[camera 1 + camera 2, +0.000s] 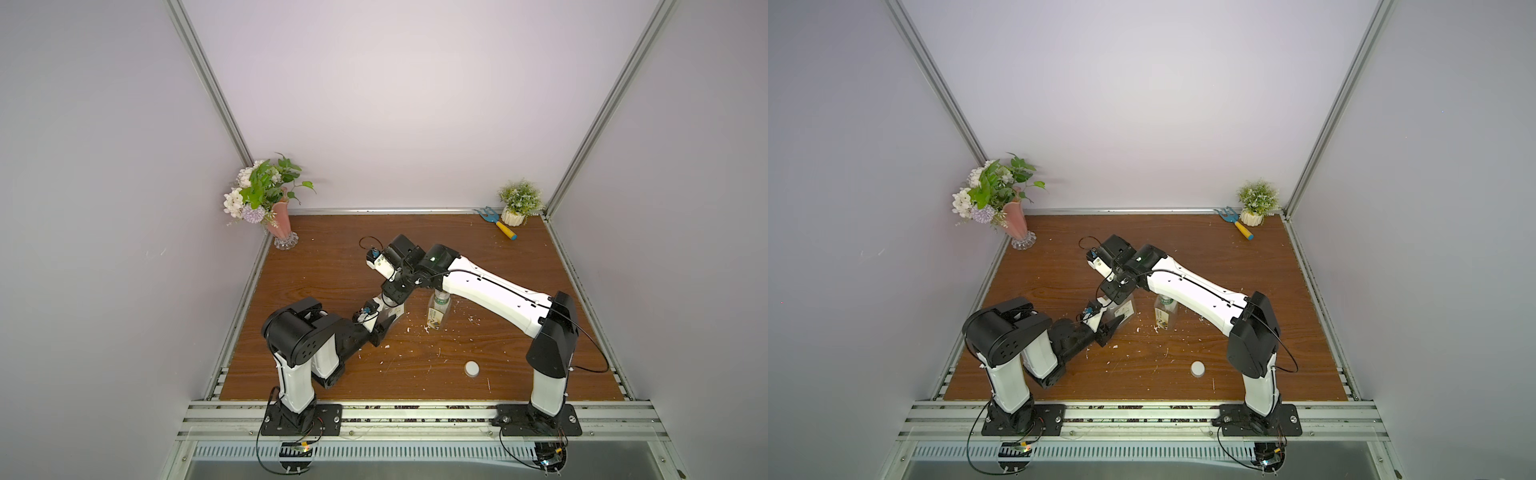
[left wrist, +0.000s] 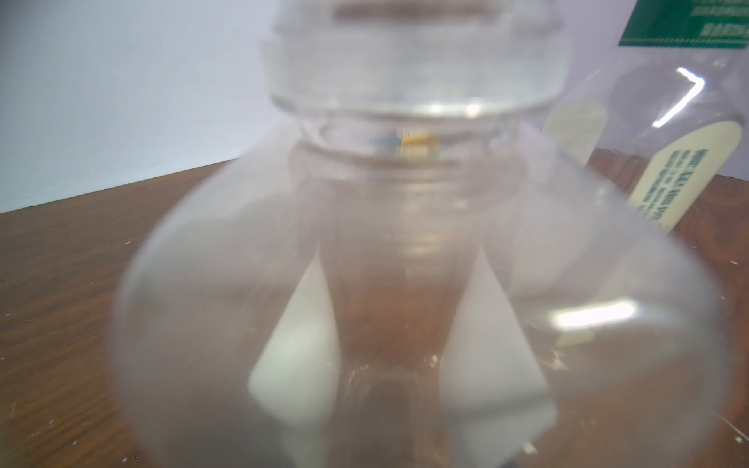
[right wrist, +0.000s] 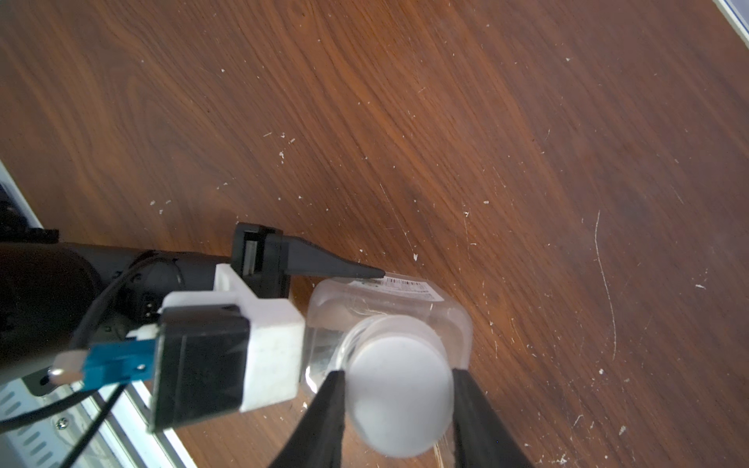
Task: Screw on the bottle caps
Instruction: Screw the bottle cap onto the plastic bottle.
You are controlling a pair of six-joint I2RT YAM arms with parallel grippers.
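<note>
Right gripper (image 3: pixel 399 375) pinches one cap (image 3: pixel 399 409) atop squarish bottle (image 3: pixel 448 314), apparently clasped by left gripper (image 1: pixel 388 314); neighbouring bottle (image 1: pixel 438 313) is uncapped.

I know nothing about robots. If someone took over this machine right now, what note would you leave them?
Left gripper: shut on the square bottle, steadying it upright.
Right gripper: shut on a cap, held over that bottle's neck; how far it's threaded, I cannot tell.
Other bottle: stands beside, uncapped.
Second cap: loose on the table, near the front edge.
Done: nothing certain.
To do: finish this cap, then the second.
</note>
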